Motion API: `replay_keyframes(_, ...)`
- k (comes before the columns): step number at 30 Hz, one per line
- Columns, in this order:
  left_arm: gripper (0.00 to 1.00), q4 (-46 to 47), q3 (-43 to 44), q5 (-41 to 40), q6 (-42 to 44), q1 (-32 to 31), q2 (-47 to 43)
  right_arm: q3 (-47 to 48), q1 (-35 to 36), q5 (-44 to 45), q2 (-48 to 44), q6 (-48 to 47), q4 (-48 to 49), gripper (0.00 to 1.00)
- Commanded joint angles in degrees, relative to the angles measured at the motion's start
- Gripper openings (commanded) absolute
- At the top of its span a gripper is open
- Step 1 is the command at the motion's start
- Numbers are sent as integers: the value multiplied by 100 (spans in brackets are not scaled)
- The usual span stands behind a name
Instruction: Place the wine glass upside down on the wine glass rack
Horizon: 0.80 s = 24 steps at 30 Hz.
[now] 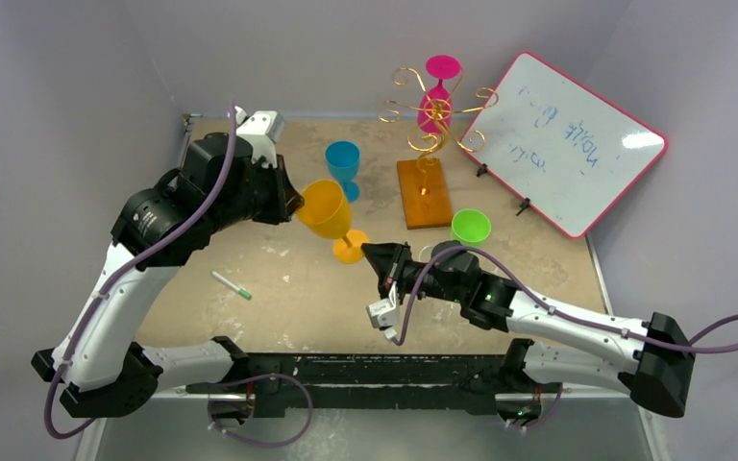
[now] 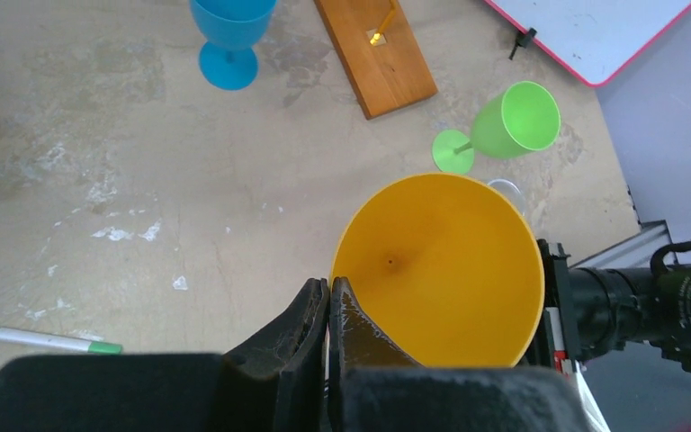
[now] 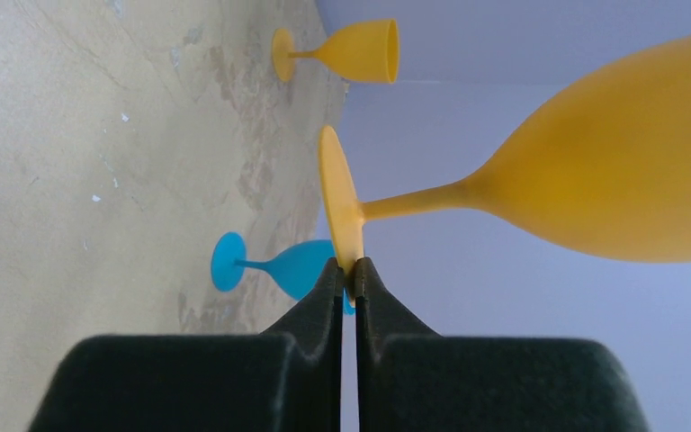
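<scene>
The left arm (image 1: 115,288) and right arm (image 1: 577,327) pair white shells with black joint housings, mounted on a black base rail (image 1: 384,370). A purple cable (image 1: 227,154) runs along each, looping beside that rail. The left gripper (image 2: 328,301) has matte black tapered fingers (image 2: 297,342).

Your left claw (image 2: 327,301) is pinched on the rim of the orange wine glass (image 2: 441,270), one finger inside the bowl and one outside. The bowl's mouth faces the camera. On the surface (image 2: 144,180) beyond it, note a green glass (image 2: 513,121) and a blue glass (image 2: 229,36) standing upright. The wine glass rack (image 2: 382,63) sits between them, only its wooden base and stem foot in frame. A green-capped marker (image 2: 49,340) lies lower left. A pink-framed whiteboard (image 2: 594,31) corner shows top right.
</scene>
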Motion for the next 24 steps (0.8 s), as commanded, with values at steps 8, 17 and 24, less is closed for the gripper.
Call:
replay_keyframes(8, 45, 326, -100, -525, -74, -21, -163, 285, 10, -165, -218, 616, 199, 0)
replay_keyframes(17, 75, 717, -386, -709, -95, -20, -663, 695, 10, -76, -128, 1140, 105, 0)
replay_keyframes(24, 78, 1543, -1054, -743, -176, -23, -1611, 997, 15, 145, -4, 1021, -212, 0)
